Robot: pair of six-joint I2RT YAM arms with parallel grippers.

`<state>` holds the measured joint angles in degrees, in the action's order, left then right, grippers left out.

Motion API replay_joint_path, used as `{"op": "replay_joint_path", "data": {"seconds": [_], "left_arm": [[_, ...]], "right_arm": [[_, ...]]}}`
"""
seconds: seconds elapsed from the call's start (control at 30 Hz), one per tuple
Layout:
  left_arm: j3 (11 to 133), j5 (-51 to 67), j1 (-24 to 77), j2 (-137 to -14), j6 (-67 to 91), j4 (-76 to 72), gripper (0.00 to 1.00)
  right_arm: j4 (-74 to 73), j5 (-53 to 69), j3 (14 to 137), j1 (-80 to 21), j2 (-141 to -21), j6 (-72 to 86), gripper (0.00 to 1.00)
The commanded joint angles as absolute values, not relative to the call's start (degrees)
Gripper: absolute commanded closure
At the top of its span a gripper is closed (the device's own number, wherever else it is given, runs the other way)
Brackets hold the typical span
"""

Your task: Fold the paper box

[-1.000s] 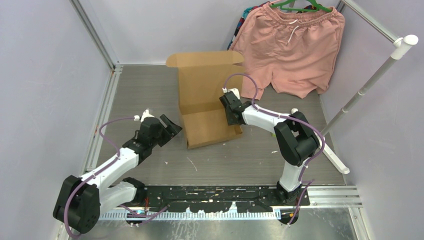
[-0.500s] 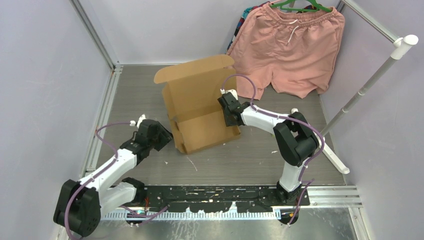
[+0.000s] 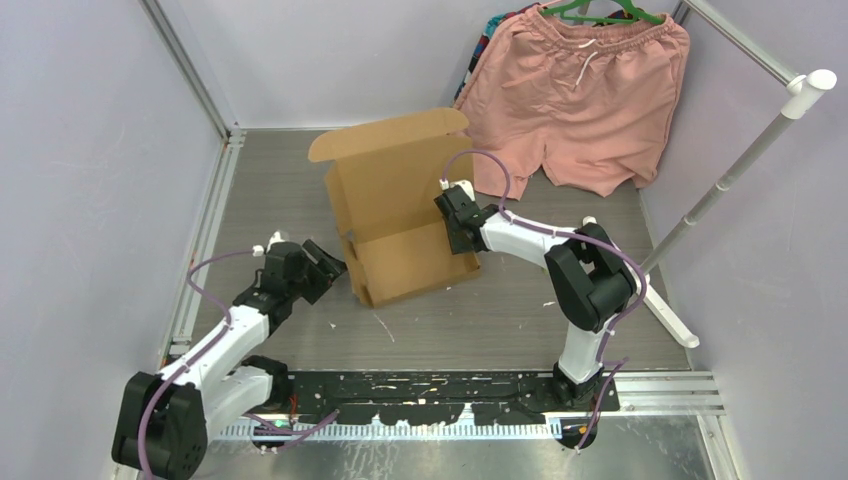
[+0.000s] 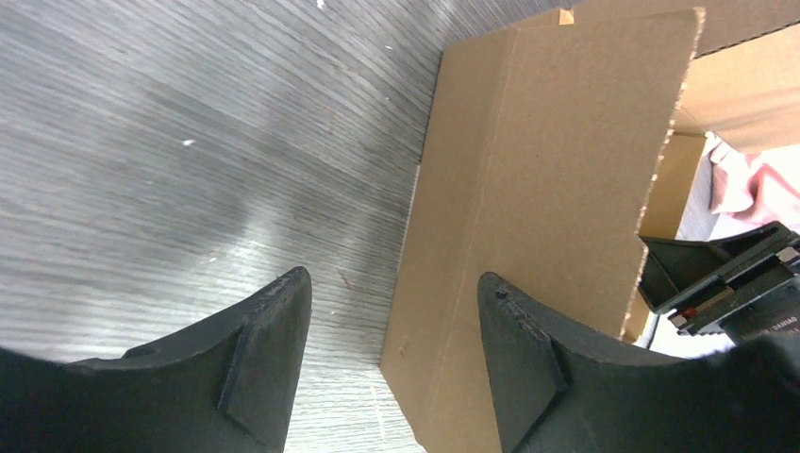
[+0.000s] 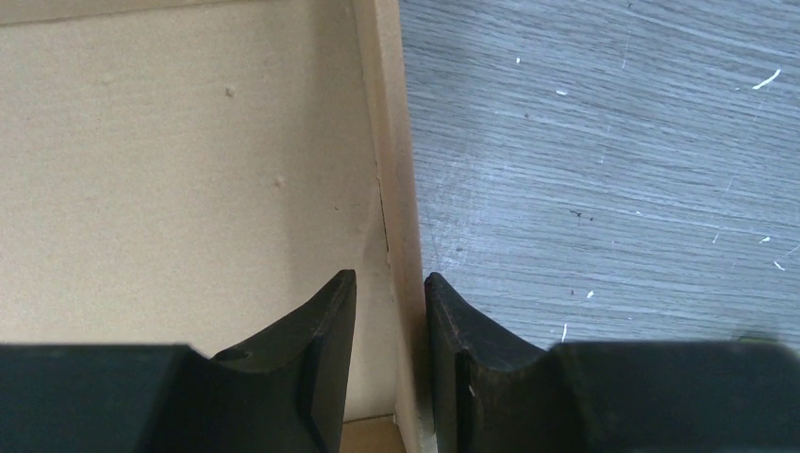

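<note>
I am straddling the right-hand wall of the paper box point(image 3: 400, 215) with my right gripper point(image 5: 389, 283). My two fingers are sitting narrowly on either side of that upright cardboard edge, one inside over the box floor, the other outside over the table point(image 5: 613, 142). The box is lying ahead of both my hands, its floor flat, its side walls partly raised and its rounded lid flap standing up at the far end, towards the pink shorts point(image 3: 585, 100) hanging beyond it. My left gripper point(image 4: 391, 278) is hovering with its jaws wide and nothing between them, just short of the box's near left corner; the left side panel point(image 4: 547, 217) is rising just ahead of my fingertips and a little to their right. I am judging this to be the wall-raising step, with the front and lid not yet closed. Next, I am thinking my left hand needs to be going forward and rightward until the panel is sitting between its fingers, then closing gently, while my right hand needs to be holding the opposite wall steady so the sheet is not sliding or twisting.
</note>
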<state>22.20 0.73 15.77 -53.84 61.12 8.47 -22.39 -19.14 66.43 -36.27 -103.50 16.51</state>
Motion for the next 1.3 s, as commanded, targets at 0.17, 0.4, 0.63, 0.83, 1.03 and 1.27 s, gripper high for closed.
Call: {"op": "replay_joint_path", "data": {"seconds": [0.17, 0.4, 0.63, 0.83, 1.03, 1.27], "left_arm": [[22.9, 7.2, 16.0, -56.4, 62.8, -4.0, 0.36], [23.1, 6.6, 16.1, -54.5, 63.2, -3.9, 0.36], [23.1, 6.7, 17.5, -57.1, 64.4, -7.2, 0.37], [23.6, 5.8, 18.3, -57.6, 64.7, -7.8, 0.37], [25.5, 4.5, 20.9, -61.9, 64.5, -9.9, 0.38], [28.4, 2.1, 24.0, -66.2, 63.3, -10.2, 0.37]], "right_arm": [[-23.0, -20.1, 69.4, -37.2, -104.1, 16.9, 0.62], [-23.1, -20.3, 69.7, -37.3, -104.7, 16.9, 0.62], [-23.5, -21.6, 70.0, -37.9, -105.3, 16.7, 0.62], [-23.8, -22.5, 70.3, -38.4, -105.7, 16.6, 0.62], [-24.2, -23.2, 70.9, -39.7, -106.6, 16.7, 0.63], [-24.9, -24.1, 71.6, -40.8, -107.3, 16.4, 0.65]]}}
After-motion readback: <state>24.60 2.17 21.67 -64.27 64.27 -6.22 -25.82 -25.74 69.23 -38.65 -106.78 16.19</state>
